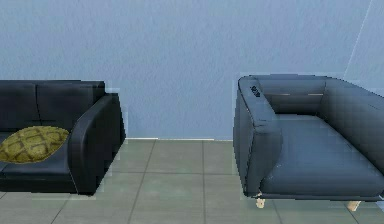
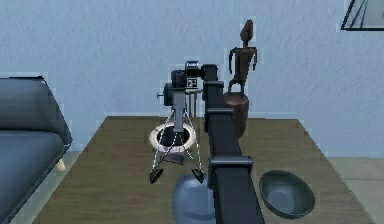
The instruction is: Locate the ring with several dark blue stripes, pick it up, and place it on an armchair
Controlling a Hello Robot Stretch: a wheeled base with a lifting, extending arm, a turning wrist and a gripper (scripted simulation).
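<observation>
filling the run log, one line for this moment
end effector: at ring | holding: cannot tell | armchair: forward view's right | sofa: forward view's left

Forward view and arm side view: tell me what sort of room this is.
Probably a living room in a house. A dark sofa with a yellowish patterned cushion stands near a dark armchair on a tiled floor, and a wooden table carries a tall brown figure statue.

A dark sofa (image 1: 60, 110) bears a yellow-green patterned cushion (image 1: 35, 143) on its seat. On the wooden table (image 2: 290, 140), a thin brown statue (image 2: 240, 65) stands upright near the far edge. A dark grey bowl (image 2: 287, 192) lies by the near edge, and a blue-grey rounded thing (image 2: 190, 200) sits left of it.
</observation>
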